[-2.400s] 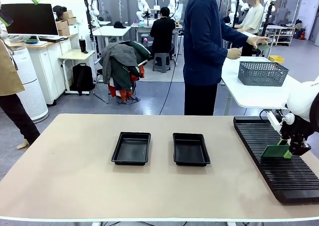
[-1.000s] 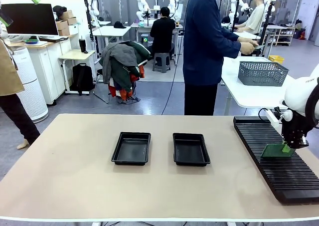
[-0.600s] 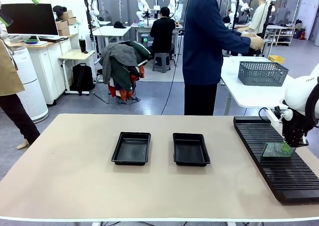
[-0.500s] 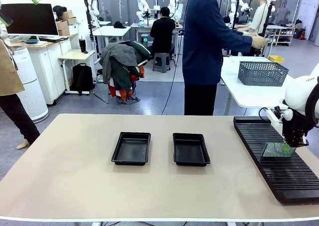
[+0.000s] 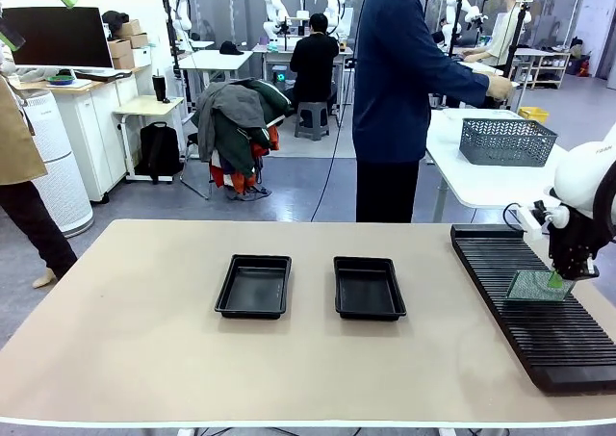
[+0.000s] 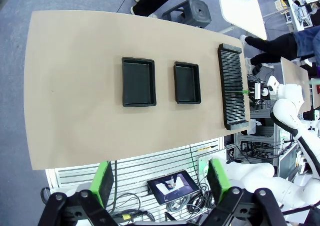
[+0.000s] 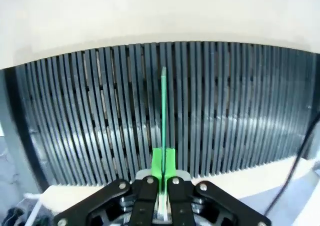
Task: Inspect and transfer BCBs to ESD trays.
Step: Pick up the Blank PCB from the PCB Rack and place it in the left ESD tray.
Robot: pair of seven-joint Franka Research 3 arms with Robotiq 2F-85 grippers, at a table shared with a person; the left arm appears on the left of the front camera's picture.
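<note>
My right gripper (image 5: 556,280) is shut on the right edge of a green BCB (image 5: 530,286), which it holds a little above the long black slotted rack (image 5: 539,335) at the table's right. The right wrist view shows this BCB (image 7: 163,111) edge-on, pinched between the green pads (image 7: 163,164) over the rack's ribs (image 7: 100,116). Two black ESD trays (image 5: 254,286) (image 5: 369,288) sit side by side at the table's middle, both holding nothing. From high above, the left wrist view shows both trays (image 6: 138,82) (image 6: 187,83), with my left gripper (image 6: 159,181) open.
A person in a dark blue coat (image 5: 395,80) stands at the far edge, turned toward a white side table (image 5: 481,181) with a grey basket (image 5: 507,141). Another person's leg (image 5: 34,229) is at the far left.
The right gripper has closed on the BCB and lifted slightly. The person's hands have shifted at the side table.
</note>
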